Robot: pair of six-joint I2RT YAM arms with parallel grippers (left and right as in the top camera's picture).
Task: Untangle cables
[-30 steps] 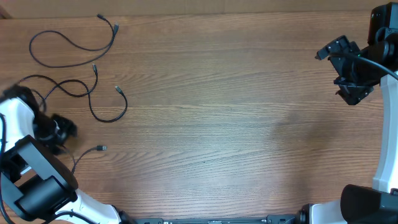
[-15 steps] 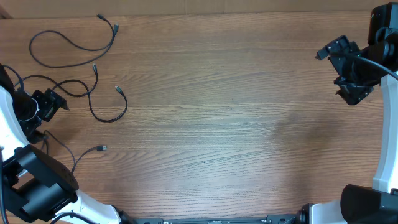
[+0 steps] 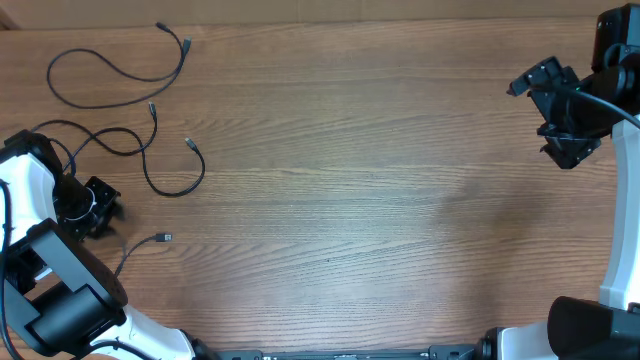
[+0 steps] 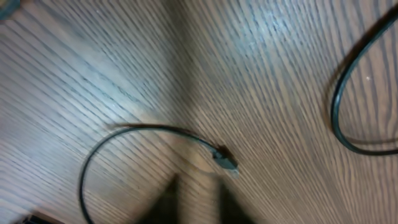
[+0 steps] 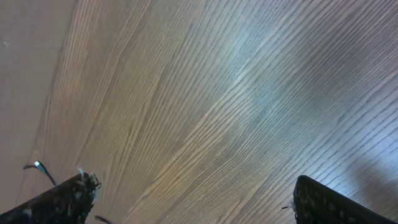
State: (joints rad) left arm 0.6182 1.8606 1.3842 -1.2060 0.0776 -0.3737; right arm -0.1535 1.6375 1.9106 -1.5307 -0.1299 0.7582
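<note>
Wooden table [image 3: 380, 200]; cables [image 3: 174, 193] at ten o'clock look limp, best pinched near a plug [image 4: 225, 160]. Left hand [image 3: 100, 205] nearly closed; right hand [image 5: 196, 202] spread wide.

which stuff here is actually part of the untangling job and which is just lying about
Job:
- thin black cable looped at top left
- thin black cable curled below it
- thin black cable lowest on the table, plug end showing

Not the job:
- brown wooden table
- nothing else loose in view
</note>
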